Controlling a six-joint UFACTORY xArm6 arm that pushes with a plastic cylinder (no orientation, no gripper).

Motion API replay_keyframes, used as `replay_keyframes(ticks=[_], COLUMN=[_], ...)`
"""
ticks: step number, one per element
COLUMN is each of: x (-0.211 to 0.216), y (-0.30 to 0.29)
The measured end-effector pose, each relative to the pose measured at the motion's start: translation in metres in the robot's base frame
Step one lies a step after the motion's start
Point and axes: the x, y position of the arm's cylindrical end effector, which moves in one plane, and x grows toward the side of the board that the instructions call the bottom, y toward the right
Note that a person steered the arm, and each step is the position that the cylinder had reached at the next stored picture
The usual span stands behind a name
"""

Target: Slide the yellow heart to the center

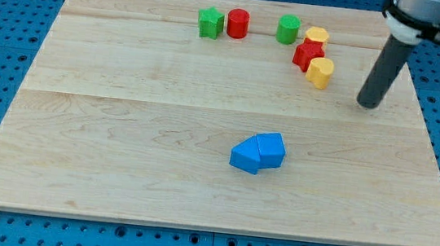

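A pale wooden worktop carries a small, light-looking, rigid yellow heart near the view's upper right, touching a red block; with no pincer, the rod's tip stands beside its right flank, the likely pushing face.

Eight small coloured blocks sat on one pale wooden tabletop. Two were green: a star-shaped green block and a rounded green block, both near the top edge. Two were red: a red cylinder block and a red block of unclear shape. Two were yellow: a yellow block towards the top right corner, its shape hard to make out, and a yellow heart-like block. Two were blue, touching near the middle: a blue block and a second blue block. One dark rod stood over the board, with one tip.
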Motion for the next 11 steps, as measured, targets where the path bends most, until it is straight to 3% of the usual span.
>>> replay_keyframes(ticks=[1, 4, 7, 9, 11], x=[-0.026, -0.05, -0.029, 0.02, 0.021], y=[-0.028, -0.08, -0.176, -0.153, -0.186])
